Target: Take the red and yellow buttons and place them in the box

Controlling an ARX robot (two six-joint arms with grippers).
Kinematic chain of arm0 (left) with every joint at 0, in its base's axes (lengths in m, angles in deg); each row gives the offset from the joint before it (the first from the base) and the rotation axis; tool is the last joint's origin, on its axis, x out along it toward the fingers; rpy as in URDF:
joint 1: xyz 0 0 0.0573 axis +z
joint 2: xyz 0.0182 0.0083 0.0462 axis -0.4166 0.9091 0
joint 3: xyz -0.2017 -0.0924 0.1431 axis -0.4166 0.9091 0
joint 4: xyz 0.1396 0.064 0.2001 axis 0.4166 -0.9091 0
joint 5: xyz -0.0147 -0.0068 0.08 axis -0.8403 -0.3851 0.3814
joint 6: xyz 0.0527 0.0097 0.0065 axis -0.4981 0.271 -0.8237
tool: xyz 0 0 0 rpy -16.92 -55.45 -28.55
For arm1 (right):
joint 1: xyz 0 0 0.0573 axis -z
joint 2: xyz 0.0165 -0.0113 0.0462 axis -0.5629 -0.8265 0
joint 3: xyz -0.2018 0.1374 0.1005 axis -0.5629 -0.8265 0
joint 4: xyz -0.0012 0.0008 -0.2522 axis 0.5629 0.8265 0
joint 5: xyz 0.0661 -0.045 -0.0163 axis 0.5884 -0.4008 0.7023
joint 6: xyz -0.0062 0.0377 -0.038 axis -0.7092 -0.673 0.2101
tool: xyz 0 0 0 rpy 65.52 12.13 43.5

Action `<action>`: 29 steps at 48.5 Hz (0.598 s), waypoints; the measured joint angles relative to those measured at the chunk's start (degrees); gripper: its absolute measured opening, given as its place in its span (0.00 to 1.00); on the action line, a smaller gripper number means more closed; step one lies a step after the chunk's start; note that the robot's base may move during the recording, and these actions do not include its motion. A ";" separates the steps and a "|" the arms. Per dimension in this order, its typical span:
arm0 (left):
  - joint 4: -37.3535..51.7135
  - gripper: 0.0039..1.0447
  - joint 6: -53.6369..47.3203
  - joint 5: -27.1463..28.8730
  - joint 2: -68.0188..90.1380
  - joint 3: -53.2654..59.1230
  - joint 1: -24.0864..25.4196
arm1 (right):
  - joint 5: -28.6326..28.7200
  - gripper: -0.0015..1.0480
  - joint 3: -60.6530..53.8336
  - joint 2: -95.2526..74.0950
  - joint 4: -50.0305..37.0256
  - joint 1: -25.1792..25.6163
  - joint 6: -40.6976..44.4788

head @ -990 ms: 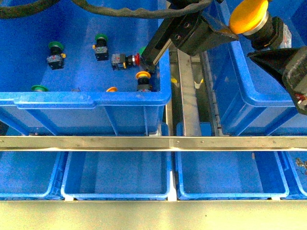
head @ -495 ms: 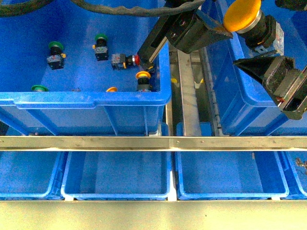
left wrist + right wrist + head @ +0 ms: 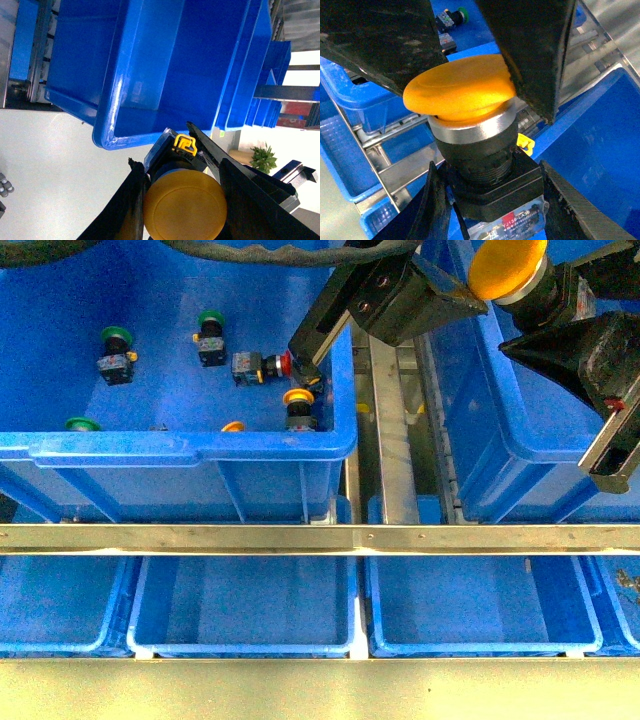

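Observation:
One yellow button (image 3: 508,265) hangs above the box (image 3: 520,455), the deep blue crate on the right. Both grippers hold it. My left gripper (image 3: 470,295) is shut on the yellow cap (image 3: 185,205), with a black finger on each side. My right gripper (image 3: 565,300) is shut on the black switch body (image 3: 490,185) below the cap (image 3: 460,95). In the right wrist view the left gripper's fingers (image 3: 530,50) cross over the cap. A red button (image 3: 265,367) and another yellow button (image 3: 298,408) lie in the left crate (image 3: 190,448).
The left crate also holds green-capped buttons (image 3: 117,345) (image 3: 210,332) and a yellow cap (image 3: 233,426) near its front wall. A metal rail (image 3: 390,420) runs between the two crates. A steel bar (image 3: 320,537) crosses in front, with shallow blue trays (image 3: 245,605) below it.
The right gripper's fingers have risen and closed in on the button's black body. The left gripper and the yellow cap have shifted slightly upward.

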State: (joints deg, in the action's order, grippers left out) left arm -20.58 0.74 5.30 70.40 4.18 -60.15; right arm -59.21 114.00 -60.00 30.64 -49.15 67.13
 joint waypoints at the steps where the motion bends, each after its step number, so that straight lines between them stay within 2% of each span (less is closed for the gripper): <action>1: -0.07 0.33 -0.31 0.31 0.00 0.00 0.00 | 0.04 0.39 -0.02 0.00 0.00 0.02 -0.04; 3: -0.26 0.35 -0.92 0.70 0.00 -0.02 0.00 | 0.31 0.39 -0.09 0.00 0.00 0.09 -0.33; 6: -0.70 0.49 -3.34 1.86 -0.02 -0.13 0.00 | 0.28 0.38 -0.17 0.02 0.02 0.24 -0.48; 11: -0.52 0.62 -6.21 2.67 -0.04 -0.13 0.24 | 0.02 0.38 -0.33 0.17 0.04 0.35 -0.57; 19: 1.38 0.94 -10.03 2.71 -0.94 -0.02 2.08 | -0.02 0.38 -1.70 1.01 0.70 0.17 -0.61; 29: 3.28 0.93 -10.54 2.01 -5.27 2.01 4.94 | 0.35 0.38 -2.47 1.44 1.09 0.37 -0.59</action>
State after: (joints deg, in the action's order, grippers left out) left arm -17.30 -9.80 7.31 65.13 6.19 -55.21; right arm -58.86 111.53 -58.55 31.73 -48.78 66.54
